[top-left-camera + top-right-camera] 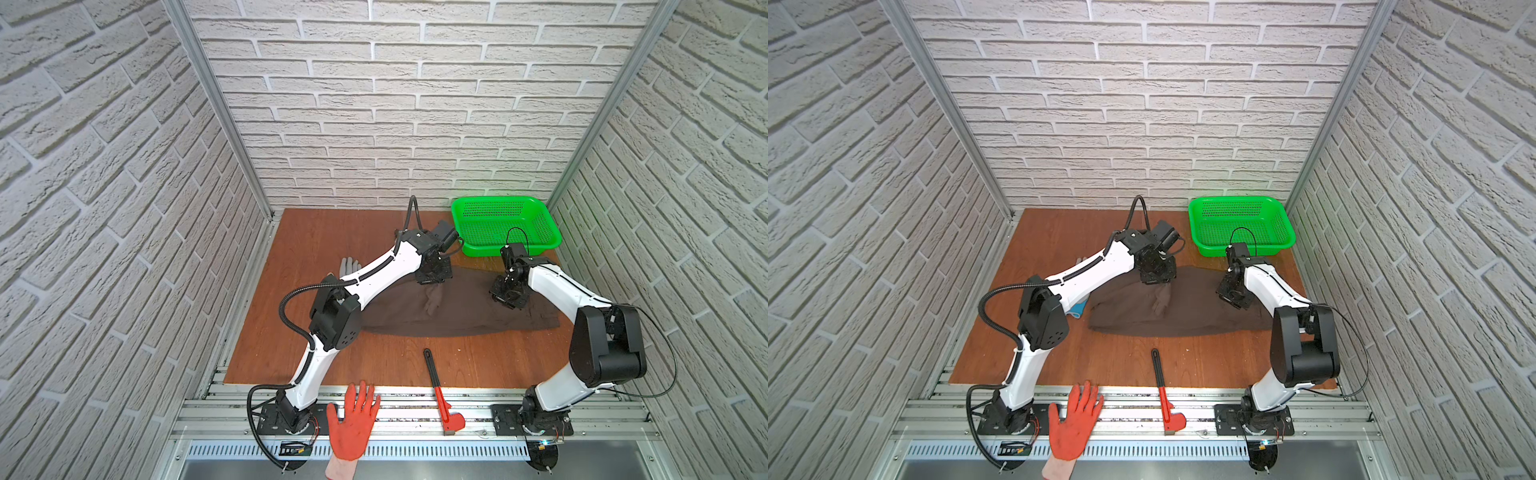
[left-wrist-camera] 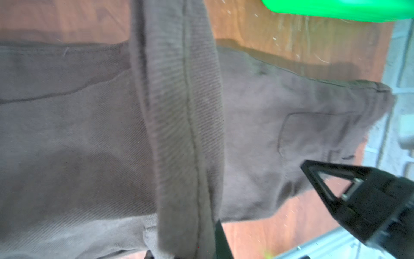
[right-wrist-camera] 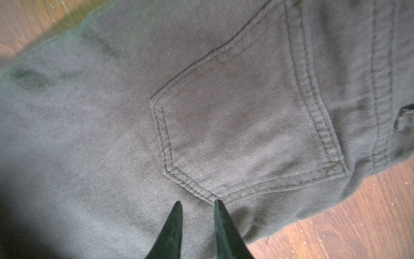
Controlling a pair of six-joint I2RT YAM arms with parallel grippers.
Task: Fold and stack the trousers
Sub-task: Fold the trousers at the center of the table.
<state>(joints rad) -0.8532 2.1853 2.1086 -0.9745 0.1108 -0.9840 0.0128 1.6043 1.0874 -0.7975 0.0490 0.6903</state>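
One pair of dark brown trousers lies spread across the middle of the wooden table, back pocket facing up. The left gripper is clamped on a fold of the cloth, raised off the rest. The right gripper hangs over the pocket's corner, jaws slightly apart and empty. A green basket sits just behind.

I've got clear board far left and in front of the trousers; the green basket fills the far right corner, and a red tool and orange glove clutter the near edge.
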